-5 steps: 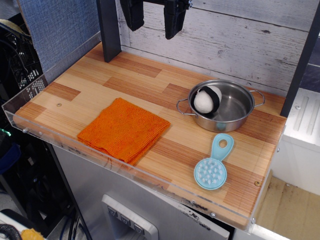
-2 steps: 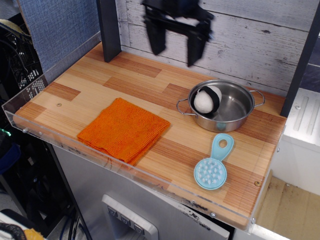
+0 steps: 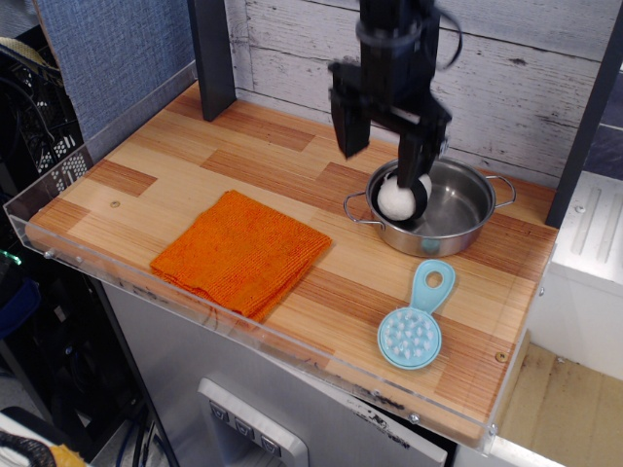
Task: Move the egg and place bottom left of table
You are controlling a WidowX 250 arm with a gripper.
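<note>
I'm lining up for the pick, and the care here is in getting the gripper centred over the egg before I drop: the egg sits inside the steel pot, leaning against the pot's left wall, so one finger has to come down inside the rim without clipping it or the near handle, and I'd close across the white body gently, since a round thing like this will likely squirt out of a lopsided squeeze. The gripper is spread wide and holds nothing. It hangs just above the pot's left side, toward the back right of the tabletop; the right finger looks to overlap the egg's top, the left finger hangs outside the rim. Whether anything touches I cannot tell. The orange cloth covers much of the front left, near where the egg must go.
</note>
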